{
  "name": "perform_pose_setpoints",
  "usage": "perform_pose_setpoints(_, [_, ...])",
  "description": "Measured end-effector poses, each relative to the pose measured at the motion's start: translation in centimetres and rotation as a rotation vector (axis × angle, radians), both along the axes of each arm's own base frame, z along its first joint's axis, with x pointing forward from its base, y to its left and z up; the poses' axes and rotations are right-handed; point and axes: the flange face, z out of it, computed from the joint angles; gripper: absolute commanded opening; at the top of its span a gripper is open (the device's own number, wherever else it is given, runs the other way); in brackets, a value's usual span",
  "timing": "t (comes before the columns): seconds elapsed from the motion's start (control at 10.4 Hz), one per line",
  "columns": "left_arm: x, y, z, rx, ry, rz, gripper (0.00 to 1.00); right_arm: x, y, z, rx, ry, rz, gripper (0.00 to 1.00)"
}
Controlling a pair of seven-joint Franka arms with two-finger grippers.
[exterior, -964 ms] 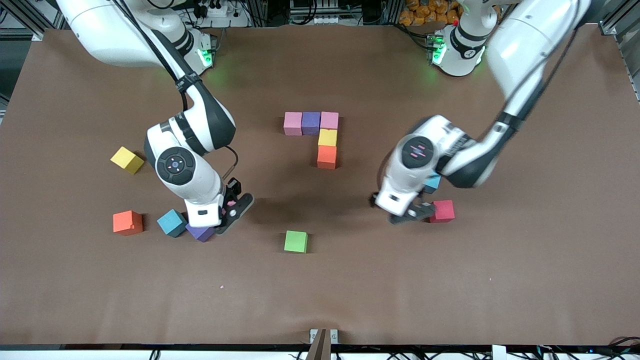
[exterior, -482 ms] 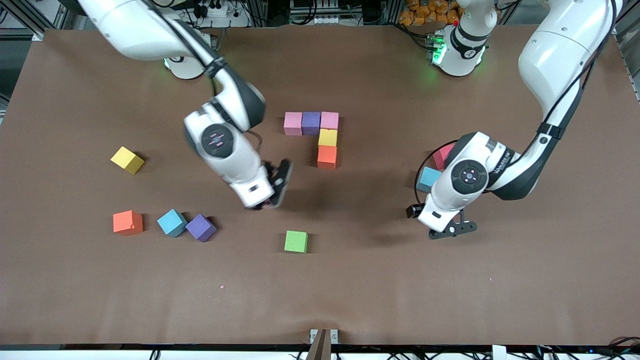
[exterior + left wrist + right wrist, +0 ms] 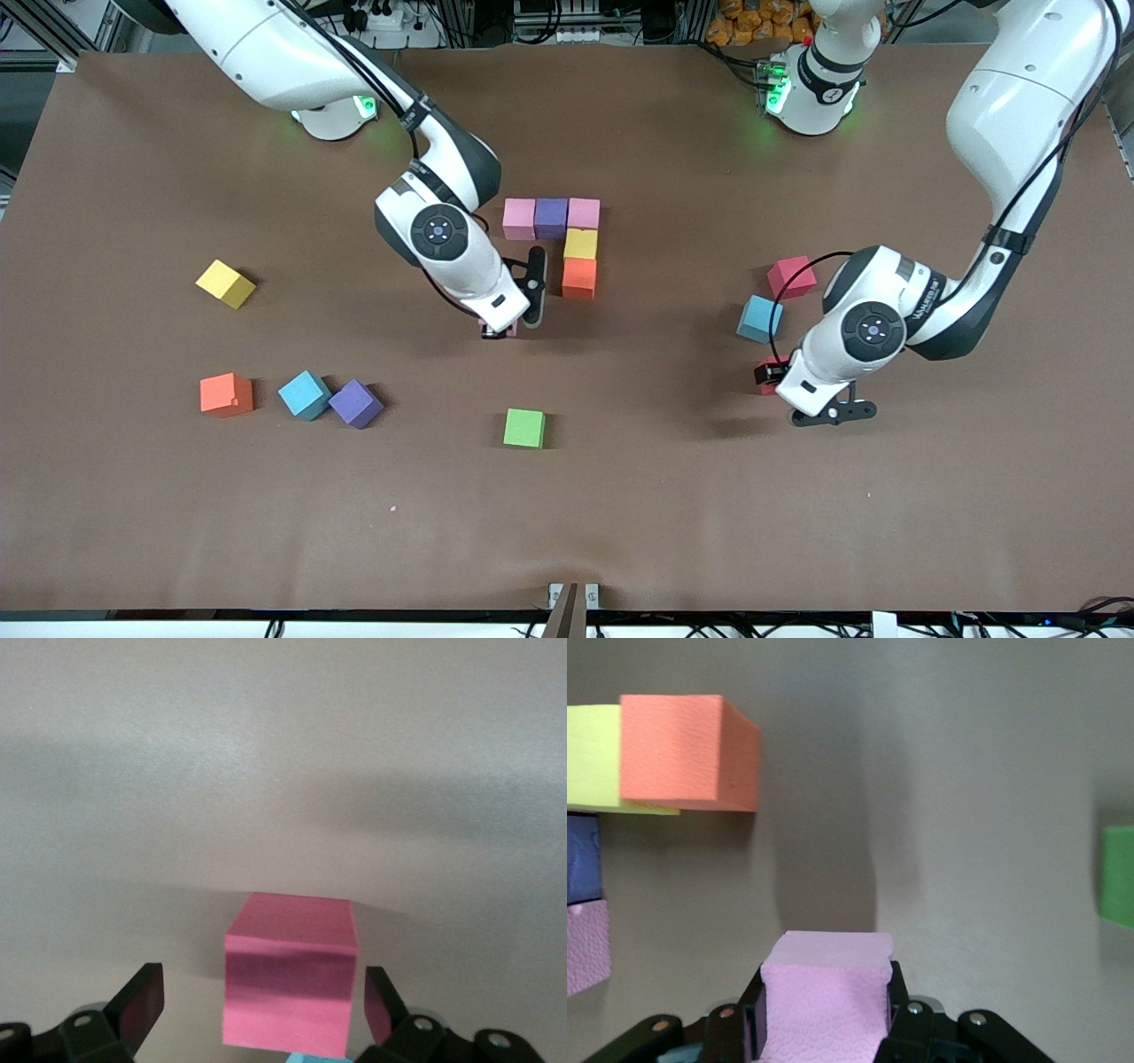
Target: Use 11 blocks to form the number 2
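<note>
**Pink block coming in for the middle row of the 2**

Clock is on the front view, 12 toward the robot bases. Nearest to us sits the green cube (image 3: 524, 428), which we leave alone.

At its 3 o'clock, the left gripper (image 3: 769, 377) is low over a red block (image 3: 291, 974). Its jaws are apart and straddle the block with a gap on each side.

At the green cube's 12, the right gripper (image 3: 501, 326) has its jaws clamped on a pink block (image 3: 826, 997). It hangs over bare table (image 3: 567, 514) at about 8 o'clock of the orange block (image 3: 578, 277).

That orange block is the lowest piece of the number 2 (image 3: 567, 239) so far: three across the top, then yellow, then orange.

We reckon the pink one belongs at the orange's 9 o'clock. We'd square it up, lower it straight down and seat it flush without nudging the column.

No containers anywhere in view
</note>
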Motion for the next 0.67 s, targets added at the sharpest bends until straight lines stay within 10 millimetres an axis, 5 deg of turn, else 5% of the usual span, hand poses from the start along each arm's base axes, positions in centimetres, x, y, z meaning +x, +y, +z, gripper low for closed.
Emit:
perform_pose_setpoints(0.48, [-1.0,-0.5,-1.5,-0.036,-0.016,-0.015,1.0,-3.4,3.7,-4.8,0.086,-0.013,0.064,0.13])
perform_pose_setpoints(0.67, [-1.2,-0.5,-2.0,-0.04,-0.018,-0.02,1.0,-3.6,3.7,-4.8,0.093,-0.021,0.063,0.13])
